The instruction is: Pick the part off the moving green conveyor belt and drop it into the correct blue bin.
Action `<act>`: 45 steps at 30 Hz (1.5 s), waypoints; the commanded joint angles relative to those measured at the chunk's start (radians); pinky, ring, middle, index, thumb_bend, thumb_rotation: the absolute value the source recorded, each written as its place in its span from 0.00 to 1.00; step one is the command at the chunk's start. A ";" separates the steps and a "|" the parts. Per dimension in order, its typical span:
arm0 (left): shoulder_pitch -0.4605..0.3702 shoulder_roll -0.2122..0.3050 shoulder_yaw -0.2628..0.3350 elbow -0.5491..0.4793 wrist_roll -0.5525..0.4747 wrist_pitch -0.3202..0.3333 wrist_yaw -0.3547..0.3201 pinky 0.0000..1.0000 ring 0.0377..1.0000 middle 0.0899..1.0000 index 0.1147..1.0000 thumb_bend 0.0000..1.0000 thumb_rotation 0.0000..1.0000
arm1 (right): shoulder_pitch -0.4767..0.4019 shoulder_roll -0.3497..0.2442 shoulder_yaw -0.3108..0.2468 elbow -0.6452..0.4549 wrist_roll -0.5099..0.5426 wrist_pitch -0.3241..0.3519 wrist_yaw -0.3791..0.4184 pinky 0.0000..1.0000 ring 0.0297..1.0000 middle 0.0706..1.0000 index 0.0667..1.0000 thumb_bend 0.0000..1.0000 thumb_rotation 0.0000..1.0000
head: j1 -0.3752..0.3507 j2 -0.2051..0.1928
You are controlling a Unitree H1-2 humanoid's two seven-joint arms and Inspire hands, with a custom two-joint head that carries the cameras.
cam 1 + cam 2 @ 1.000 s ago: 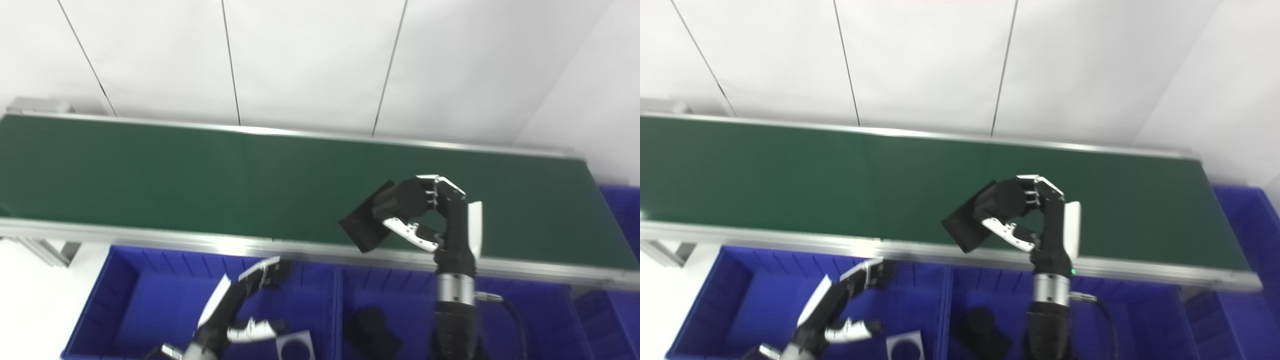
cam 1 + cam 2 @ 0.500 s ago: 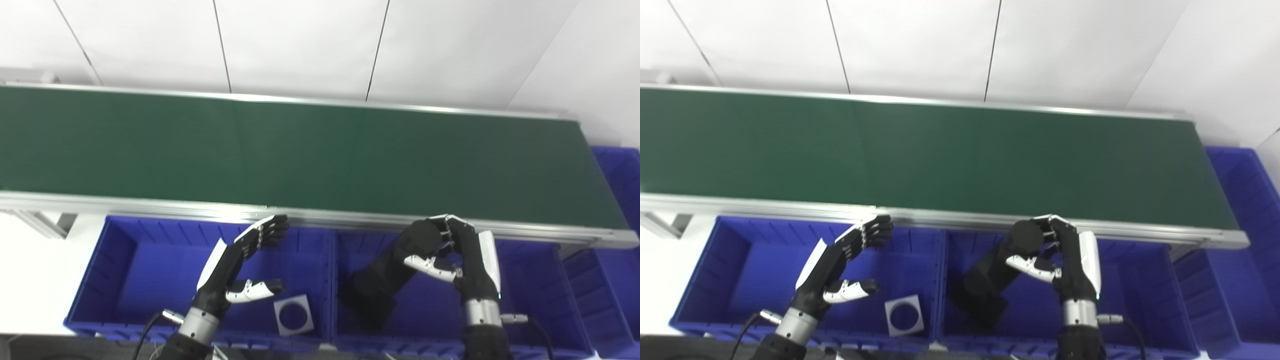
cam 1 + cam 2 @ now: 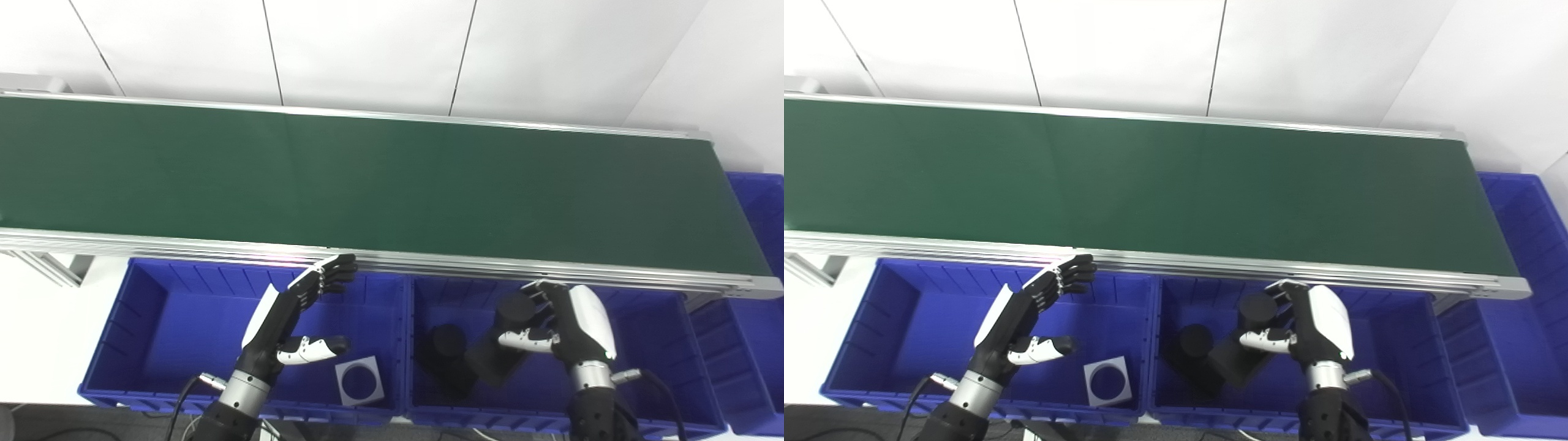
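Left eye view: belt bare; R hand over mid bin, fingers loosening round black part. Drop nearly done, release left. L hand spread, holds nothing.

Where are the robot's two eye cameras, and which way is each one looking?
Left eye view: on the robot's head, looking down at the long green conveyor belt and blue plastic bins; both arms rise from the bottom edge, left hand and right hand.
Right eye view: beside it, a little to the right, facing the same way; the same hands show, shifted leftward.
Both share: the belt, the bins, the white square plate with a round hole, and the black part at the right hand.
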 commanded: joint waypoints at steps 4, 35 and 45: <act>-0.003 -0.007 0.014 -0.023 0.016 -0.034 -0.007 0.73 0.77 0.79 0.80 0.86 0.68 | 0.014 0.010 -0.004 -0.030 0.009 -0.067 -0.056 0.96 0.99 0.98 0.90 0.79 0.25 | 0.001 -0.005; -0.010 -0.032 0.018 0.033 0.044 -0.037 -0.004 0.76 0.82 0.84 0.86 0.89 0.57 | 0.128 0.032 0.040 0.001 0.532 -0.522 0.103 0.85 0.88 0.91 0.94 0.91 0.39 | 0.071 -0.086; -0.009 -0.038 0.014 0.048 0.041 -0.037 0.018 0.76 0.83 0.85 0.87 0.88 0.56 | 0.133 0.053 0.026 0.033 0.480 -0.562 0.068 0.83 0.89 0.94 0.94 0.88 0.38 | 0.067 -0.118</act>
